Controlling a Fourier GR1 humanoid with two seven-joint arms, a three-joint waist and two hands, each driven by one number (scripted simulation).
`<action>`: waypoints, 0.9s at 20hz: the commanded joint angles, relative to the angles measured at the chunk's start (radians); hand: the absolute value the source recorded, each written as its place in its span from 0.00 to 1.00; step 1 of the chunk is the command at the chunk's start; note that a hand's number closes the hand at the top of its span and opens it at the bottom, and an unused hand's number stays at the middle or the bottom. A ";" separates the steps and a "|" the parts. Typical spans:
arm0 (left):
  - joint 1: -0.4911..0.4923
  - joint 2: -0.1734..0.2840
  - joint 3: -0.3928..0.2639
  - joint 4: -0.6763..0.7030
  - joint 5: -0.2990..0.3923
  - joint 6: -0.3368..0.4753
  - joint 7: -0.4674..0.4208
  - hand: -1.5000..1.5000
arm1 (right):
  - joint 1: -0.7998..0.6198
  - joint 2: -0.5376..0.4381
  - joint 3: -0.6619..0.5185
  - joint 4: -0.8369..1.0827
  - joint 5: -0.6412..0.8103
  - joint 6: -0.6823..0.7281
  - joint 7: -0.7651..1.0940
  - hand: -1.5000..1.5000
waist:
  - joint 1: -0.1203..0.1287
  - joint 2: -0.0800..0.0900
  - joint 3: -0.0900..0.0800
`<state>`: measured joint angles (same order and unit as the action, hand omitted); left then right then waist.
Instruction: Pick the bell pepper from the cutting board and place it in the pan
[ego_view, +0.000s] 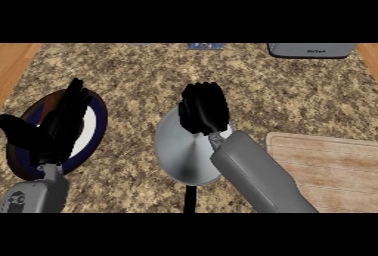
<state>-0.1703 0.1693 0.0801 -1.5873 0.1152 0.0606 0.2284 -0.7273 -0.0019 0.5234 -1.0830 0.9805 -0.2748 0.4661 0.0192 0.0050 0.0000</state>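
The grey pan lies at the counter's middle, its black handle pointing toward me. My right hand hangs over the pan's far right rim, seen from the back with its fingers curled downward. The bell pepper shows nowhere; it seems hidden inside that hand. The wooden cutting board at the right is bare. My left hand rests open, fingers up, above a plate at the left.
A dark-blue-rimmed plate with a white centre lies under the left hand. A grey appliance and a small blue item sit at the far edge. Speckled counter stretches between them.
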 joint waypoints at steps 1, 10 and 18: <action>0.009 0.003 0.017 0.049 0.012 -0.023 -0.044 0.50 | -0.002 0.002 -0.073 0.109 -0.101 -0.047 0.017 1.00 | 0.000 0.002 0.000; -0.018 -0.013 0.009 0.045 -0.016 -0.002 -0.033 0.50 | -0.008 0.002 -0.048 0.323 -0.329 -0.166 -0.195 0.00 | -0.002 0.000 0.000; 0.019 0.017 0.033 0.006 0.016 -0.036 -0.020 0.50 | 0.110 -0.033 -0.291 0.055 -0.567 -0.119 -0.395 0.00 | -0.026 -0.008 0.001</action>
<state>-0.1750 0.1704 0.0989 -1.5771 0.1141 0.0534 0.2287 -0.6663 -0.0096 0.3174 -0.9270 0.5306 -0.4243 0.1403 0.0019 0.0009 0.0008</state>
